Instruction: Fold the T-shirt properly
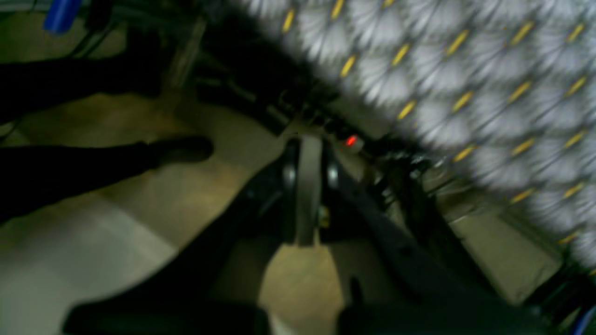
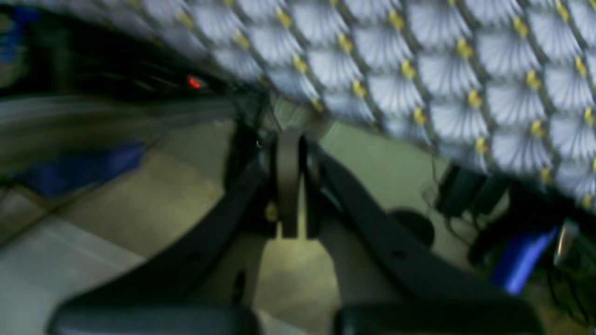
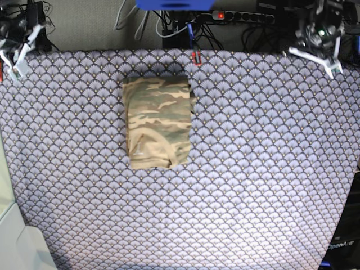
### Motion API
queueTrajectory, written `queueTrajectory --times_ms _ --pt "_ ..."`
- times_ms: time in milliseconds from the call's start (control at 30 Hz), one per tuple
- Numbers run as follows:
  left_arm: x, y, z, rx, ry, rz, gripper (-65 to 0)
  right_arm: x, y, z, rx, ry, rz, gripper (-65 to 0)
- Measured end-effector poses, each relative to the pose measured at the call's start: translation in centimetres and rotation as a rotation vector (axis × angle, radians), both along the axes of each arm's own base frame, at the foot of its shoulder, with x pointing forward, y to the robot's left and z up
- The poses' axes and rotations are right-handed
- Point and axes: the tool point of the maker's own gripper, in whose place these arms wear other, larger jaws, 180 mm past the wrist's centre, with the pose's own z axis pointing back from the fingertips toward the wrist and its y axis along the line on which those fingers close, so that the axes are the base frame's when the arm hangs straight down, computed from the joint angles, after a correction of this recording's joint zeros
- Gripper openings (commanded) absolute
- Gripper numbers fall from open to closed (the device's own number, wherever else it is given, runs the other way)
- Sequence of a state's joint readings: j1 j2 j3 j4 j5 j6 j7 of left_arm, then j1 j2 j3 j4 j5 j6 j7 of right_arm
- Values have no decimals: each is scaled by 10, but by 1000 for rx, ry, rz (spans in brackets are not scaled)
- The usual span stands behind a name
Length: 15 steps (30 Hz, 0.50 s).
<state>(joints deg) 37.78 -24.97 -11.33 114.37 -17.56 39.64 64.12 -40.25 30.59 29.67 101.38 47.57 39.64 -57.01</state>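
Base view is showing the T-shirt (image 3: 158,122) lying folded, long axis running front to back, nearer the right end effector (image 3: 19,53); both end effectors (image 3: 322,53) are closed, holding nothing.

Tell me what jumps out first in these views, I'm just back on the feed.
The T-shirt catches the eye first: a camouflage bundle folded into a neat rectangle, lying toward the far middle of the purple scale-patterned cloth that covers the table. Both arms are in motion at the far corners, the left claw and the right claw shut and holding nothing. A red light glows on the power strip behind the table.
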Motion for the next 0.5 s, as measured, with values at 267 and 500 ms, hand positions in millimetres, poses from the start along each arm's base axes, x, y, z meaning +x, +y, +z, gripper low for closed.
queueTrajectory --times_ms 267,500 --pt "-88 -23 -21 16 135 -89 -649 -59 -44 8 -210 57 -86 -650" --pt "-158 -72 -75 -53 312 -210 -649 -109 -67 -20 -387 175 -154 -650"
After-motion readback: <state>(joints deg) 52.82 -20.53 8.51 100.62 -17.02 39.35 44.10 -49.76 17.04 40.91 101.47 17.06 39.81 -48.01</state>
